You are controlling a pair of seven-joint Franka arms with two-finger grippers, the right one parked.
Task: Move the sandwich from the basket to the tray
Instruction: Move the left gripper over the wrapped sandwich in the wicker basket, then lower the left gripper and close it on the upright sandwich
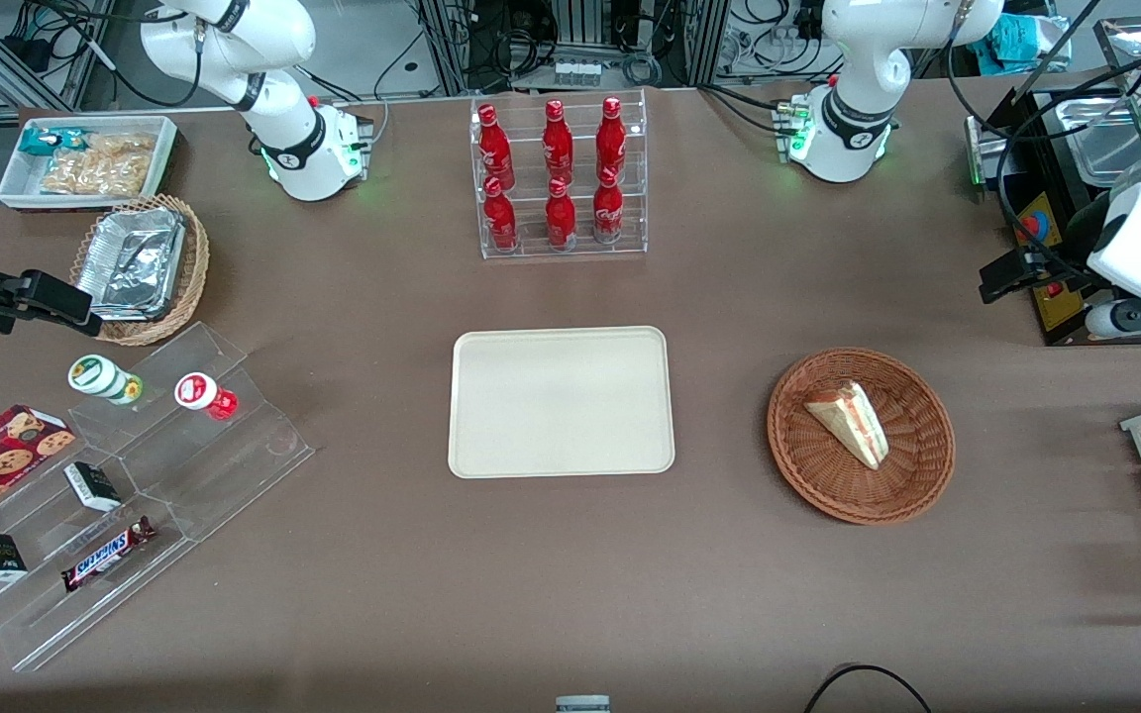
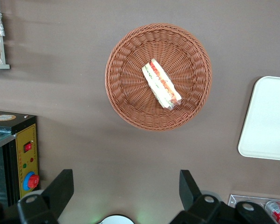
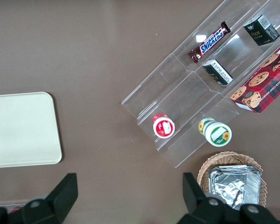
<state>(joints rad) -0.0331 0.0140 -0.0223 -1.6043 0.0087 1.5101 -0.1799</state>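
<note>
The wedge sandwich (image 1: 850,420) lies in the round reddish-brown wicker basket (image 1: 812,470), at the right of centre in the front view, its pale bread uppermost and its point aimed toward the lower right of the frame. In the wrist view the sandwich (image 2: 161,84) shows its red and green filling edge-on, resting near the middle of the basket (image 2: 126,93). The cream tray (image 1: 561,401) sits in the middle of the front frame, well apart from the basket, with nothing on it. The left arm's gripper (image 2: 126,191) hangs high over the table with its fingers (image 2: 60,186) spread wide and nothing between them, the basket lying apart from them below. A clear rack of red bottles (image 1: 559,178) stands at the upper centre of the front view.
</note>
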